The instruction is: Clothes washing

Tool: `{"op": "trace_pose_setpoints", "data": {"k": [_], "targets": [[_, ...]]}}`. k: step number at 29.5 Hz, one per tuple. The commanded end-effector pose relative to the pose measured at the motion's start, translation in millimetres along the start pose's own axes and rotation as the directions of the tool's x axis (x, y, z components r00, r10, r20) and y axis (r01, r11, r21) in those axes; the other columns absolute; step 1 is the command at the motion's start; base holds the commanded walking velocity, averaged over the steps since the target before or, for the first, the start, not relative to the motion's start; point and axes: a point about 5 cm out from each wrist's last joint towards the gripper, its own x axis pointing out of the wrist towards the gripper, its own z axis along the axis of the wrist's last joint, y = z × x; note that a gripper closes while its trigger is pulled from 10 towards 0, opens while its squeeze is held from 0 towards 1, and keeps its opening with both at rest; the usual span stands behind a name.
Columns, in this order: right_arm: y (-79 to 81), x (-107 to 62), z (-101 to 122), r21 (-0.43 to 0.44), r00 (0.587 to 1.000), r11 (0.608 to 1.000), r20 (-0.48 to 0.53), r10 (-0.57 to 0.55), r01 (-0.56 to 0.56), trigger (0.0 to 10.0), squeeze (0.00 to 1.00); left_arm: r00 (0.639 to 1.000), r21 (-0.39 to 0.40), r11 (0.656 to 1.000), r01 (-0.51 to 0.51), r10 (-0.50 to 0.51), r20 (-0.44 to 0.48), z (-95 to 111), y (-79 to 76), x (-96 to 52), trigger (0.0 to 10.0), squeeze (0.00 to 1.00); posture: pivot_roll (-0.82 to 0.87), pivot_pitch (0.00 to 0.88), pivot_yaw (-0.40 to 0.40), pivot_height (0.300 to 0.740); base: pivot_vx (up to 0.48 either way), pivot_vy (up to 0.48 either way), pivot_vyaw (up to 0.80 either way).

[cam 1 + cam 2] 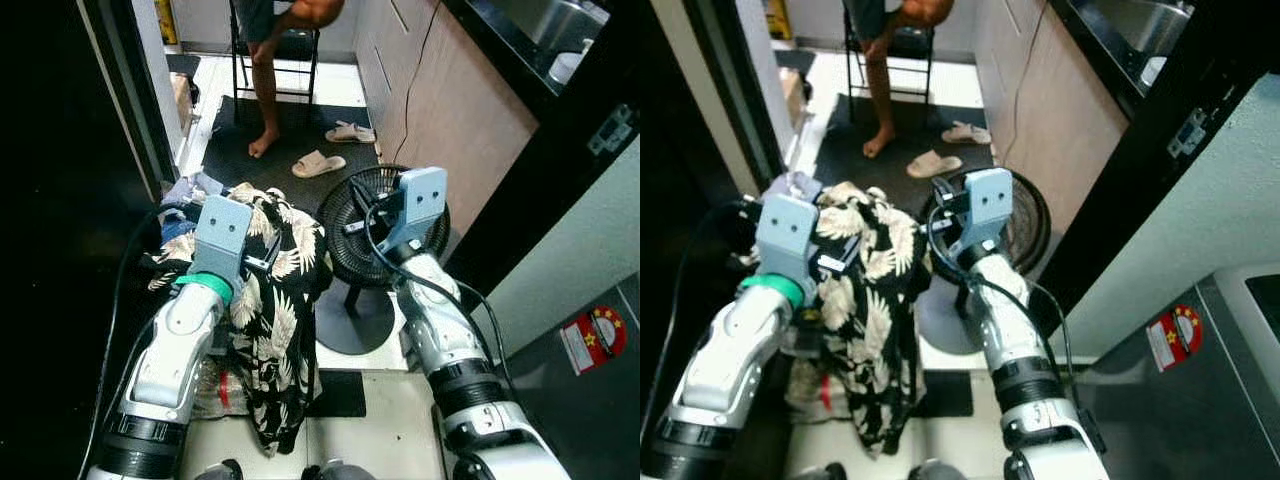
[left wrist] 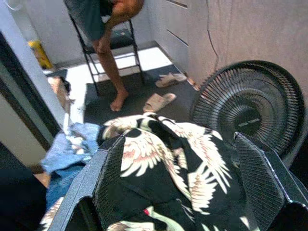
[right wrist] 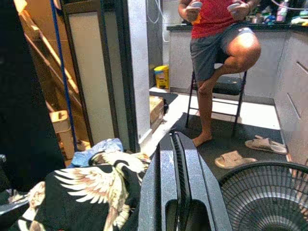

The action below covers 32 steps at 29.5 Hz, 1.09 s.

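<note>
Left arm: silver, raised and bent at the elbow, forearm reaching forward and up, its left gripper (image 2: 192, 187) held over a black fabric shirt printed with white cranes and leaves (image 1: 270, 330); jaws spread wide, one finger (image 2: 103, 178) on each flank of the cloth, which bulges between them; whether the cloth is pinched cannot be told. The shirt hangs in a long drape from in front of the left wrist down toward the floor, its upper part bunched at the gripper. Just beyond it lies a crumpled blue denim garment (image 2: 65, 151) on a heap of clothes by the dark doorway. Right arm: silver, likewise raised and reaching forward, a black cable looped along it; right gripper (image 3: 179, 192) with jaws pressed together, nothing between them, poised above and just beside a round black floor fan with wire grille (image 1: 345, 225). Background: a person (image 3: 216, 43) seated on a black folding chair (image 3: 226, 91), one bare foot on the dark mat, and a pair of beige slippers (image 1: 318, 163) lying on the mat near the beige cabinets.
</note>
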Motion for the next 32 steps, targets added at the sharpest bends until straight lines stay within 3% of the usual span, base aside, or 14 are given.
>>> {"op": "trace_pose_setpoints", "data": {"k": [1,32], "targets": [[1.9,2.8,3.6,-0.005,1.000,1.000,0.016,0.011,-0.011,10.0,0.00,1.000,0.008,1.000,-0.002,0.002,-0.014,-5.0,-1.1,-0.7,10.0,0.00,0.09,0.007,-0.023,0.740,0.000,0.000,0.00],[1.8,3.1,3.1,-0.013,1.000,1.000,0.020,0.018,-0.018,10.0,0.00,0.999,0.030,0.999,-0.036,0.036,-0.017,-5.9,0.8,4.1,10.0,0.00,0.09,0.000,-0.020,0.740,0.345,0.000,0.00]]}}
